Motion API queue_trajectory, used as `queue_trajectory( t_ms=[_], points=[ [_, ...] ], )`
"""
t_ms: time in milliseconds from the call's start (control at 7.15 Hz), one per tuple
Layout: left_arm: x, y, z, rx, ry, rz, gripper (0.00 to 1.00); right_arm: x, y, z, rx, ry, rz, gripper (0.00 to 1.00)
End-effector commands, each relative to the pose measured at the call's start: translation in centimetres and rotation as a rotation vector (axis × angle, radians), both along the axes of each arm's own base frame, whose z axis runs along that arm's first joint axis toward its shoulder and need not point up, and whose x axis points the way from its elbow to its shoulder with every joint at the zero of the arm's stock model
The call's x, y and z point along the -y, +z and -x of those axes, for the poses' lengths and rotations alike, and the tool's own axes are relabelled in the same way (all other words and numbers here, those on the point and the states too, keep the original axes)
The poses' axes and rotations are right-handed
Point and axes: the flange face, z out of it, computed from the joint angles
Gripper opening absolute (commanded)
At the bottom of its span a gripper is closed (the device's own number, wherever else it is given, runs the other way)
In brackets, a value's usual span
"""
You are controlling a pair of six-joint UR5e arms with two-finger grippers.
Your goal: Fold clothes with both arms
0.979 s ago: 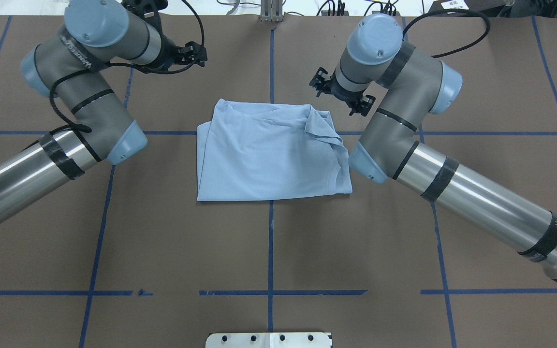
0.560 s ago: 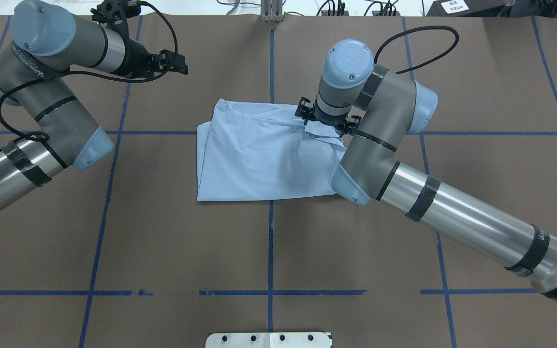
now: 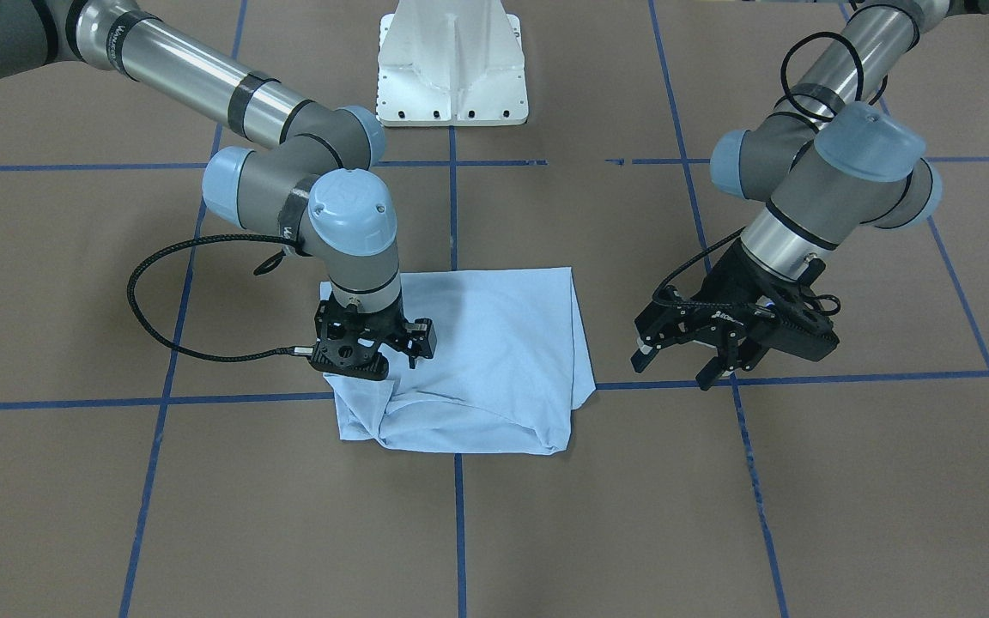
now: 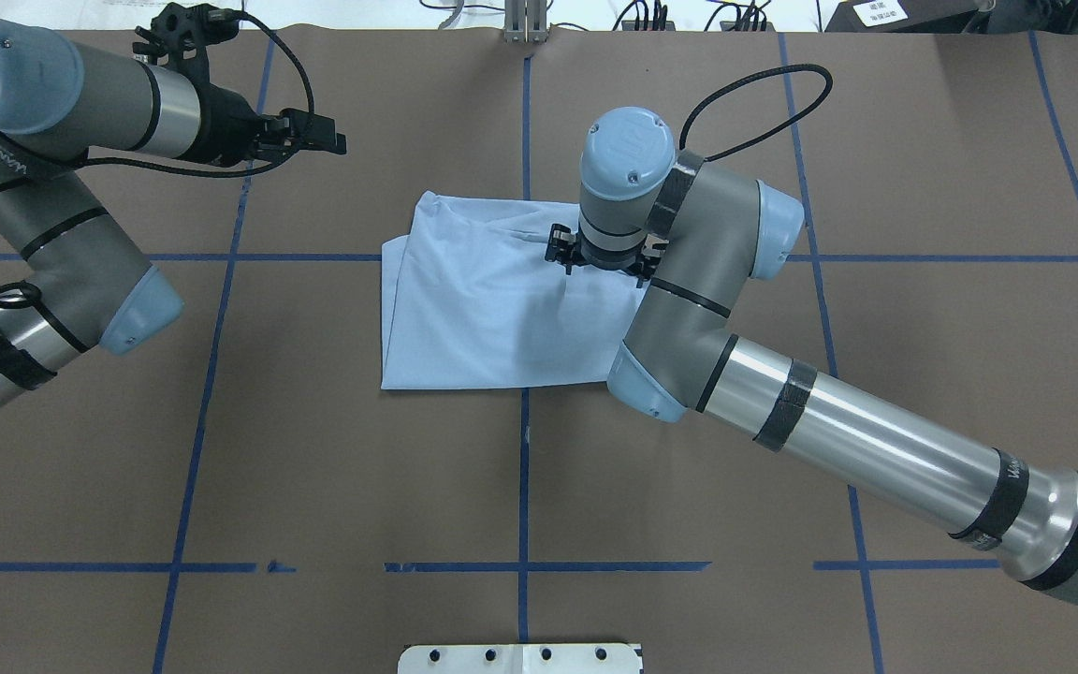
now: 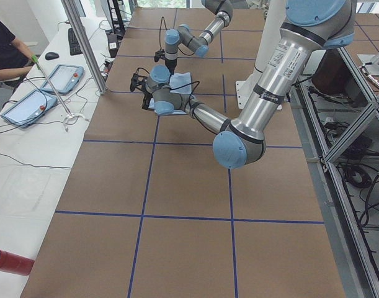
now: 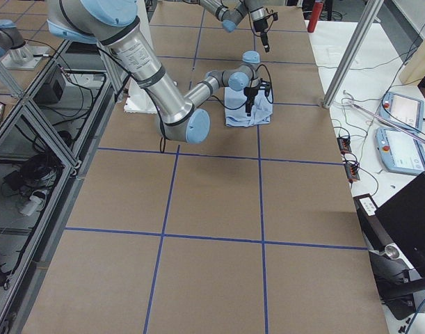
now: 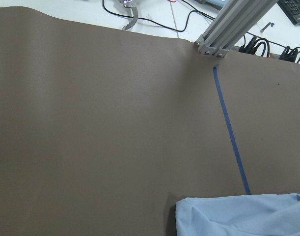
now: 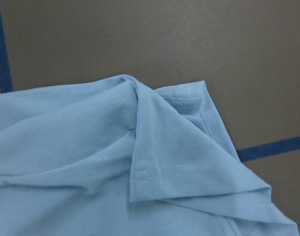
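Note:
The light blue T-shirt (image 4: 473, 309) lies folded into a rough rectangle at the table's middle, its print and label hidden. My right gripper (image 3: 366, 369) points down at the shirt's far right corner, low over or touching a doubled-over hem flap (image 8: 189, 167). No fingers show in the right wrist view, but the gripper is open. My left gripper (image 3: 675, 367) hovers open and empty above bare table, well off the shirt's left edge (image 3: 576, 343). In the left wrist view, only a corner of the shirt (image 7: 238, 216) shows at the bottom.
The white pedestal base (image 3: 452, 60) stands at the robot's side of the table. Blue tape lines (image 4: 524, 468) grid the brown surface. A metal post (image 4: 525, 23) rises at the far edge. A person (image 5: 3, 49) sits at a side bench with tablets (image 5: 28, 105).
My right arm has swung in leftward and lowered its gripper over the shirt's far right corner flap. My left arm has drawn back to the left, away from the shirt.

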Motion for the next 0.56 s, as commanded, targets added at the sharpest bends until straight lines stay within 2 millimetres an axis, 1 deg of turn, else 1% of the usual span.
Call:
queue_trajectory(
  t_ms=[0, 140, 280, 420],
  points=[
    [-0.3, -0.1, 0.1, -0.004, 0.003, -0.004, 1.0, -0.1, 1.3, 0.0, -0.081, -0.051, 0.018, 1.0],
    [-0.5, 0.4, 0.2, 0.0, 0.003, 0.001, 1.0, 0.0, 1.4, 0.0, -0.087, -0.064, 0.003, 1.0],
    [-0.7, 0.1, 0.4, -0.006, 0.003, -0.004, 1.0, 0.4, 1.5, -0.4, -0.089, -0.067, -0.004, 1.0],
    [-0.8, 0.1, 0.1, -0.006, 0.007, -0.004, 1.0, 1.4, 1.8, -1.2, -0.096, -0.068, -0.013, 1.0]
  ],
)
